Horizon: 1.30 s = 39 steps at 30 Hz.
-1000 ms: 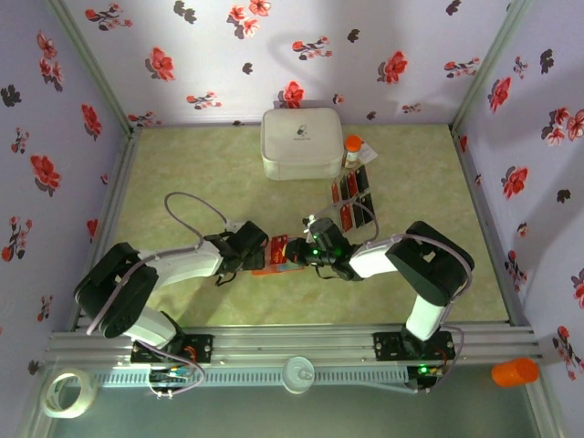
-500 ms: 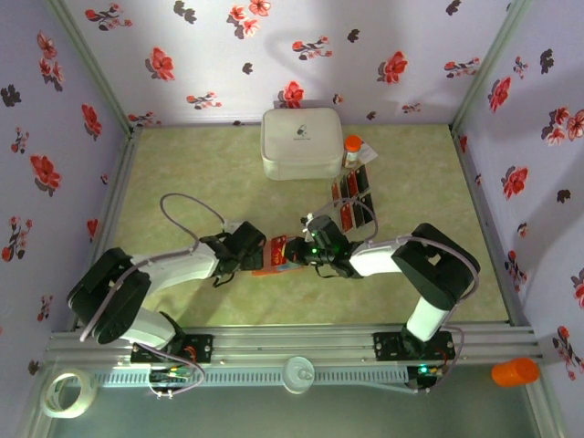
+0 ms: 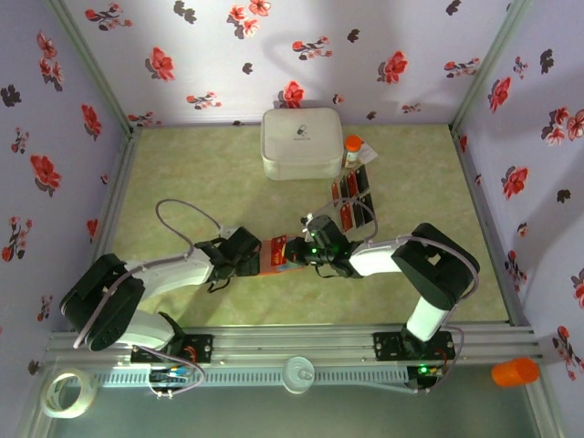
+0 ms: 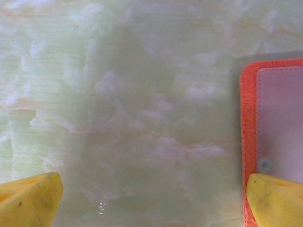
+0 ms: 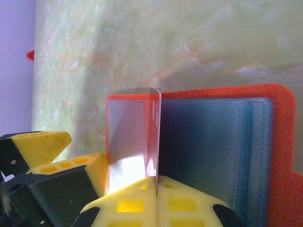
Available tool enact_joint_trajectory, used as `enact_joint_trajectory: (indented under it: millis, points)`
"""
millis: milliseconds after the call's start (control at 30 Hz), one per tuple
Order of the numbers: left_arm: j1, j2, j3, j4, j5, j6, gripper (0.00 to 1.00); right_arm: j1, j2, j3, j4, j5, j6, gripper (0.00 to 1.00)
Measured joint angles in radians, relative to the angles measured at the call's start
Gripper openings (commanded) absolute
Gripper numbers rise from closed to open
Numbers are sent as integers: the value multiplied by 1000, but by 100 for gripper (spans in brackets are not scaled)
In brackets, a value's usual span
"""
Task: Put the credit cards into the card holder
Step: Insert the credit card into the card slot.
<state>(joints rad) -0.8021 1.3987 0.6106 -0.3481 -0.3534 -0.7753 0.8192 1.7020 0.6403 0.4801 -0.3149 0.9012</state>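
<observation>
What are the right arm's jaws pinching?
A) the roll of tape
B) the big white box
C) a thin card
C: the right jaws are shut on a thin card, held on edge over the open orange wallet.

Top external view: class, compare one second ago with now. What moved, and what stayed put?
The left arm sank toward the near-left, drawing the open left gripper slightly back at the card holder's left edge. The right gripper stayed shut on a red card over it. The spare cards and white case did not move.
</observation>
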Motion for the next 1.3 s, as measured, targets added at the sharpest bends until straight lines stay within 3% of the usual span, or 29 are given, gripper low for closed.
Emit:
enact_joint_trajectory:
  millis: [200, 500, 633, 833, 1000, 1300]
  points:
    - [0, 10, -4, 21, 6, -1, 100, 0, 17, 1, 1, -8, 0, 0]
    - [0, 14, -5, 33, 6, -1, 100, 0, 24, 6, -18, -18, -1, 16]
    - [0, 17, -6, 44, 6, -1, 100, -1, 23, 8, -35, -20, -5, 27]
    - [0, 20, -8, 53, 6, -4, 100, -1, 15, 15, -46, -23, -11, 31]
    - [0, 21, -8, 55, 6, -4, 100, -6, 13, 19, -62, -23, -13, 27]
    - [0, 23, -8, 56, 6, -4, 100, -14, 6, 35, -121, -34, -39, 2]
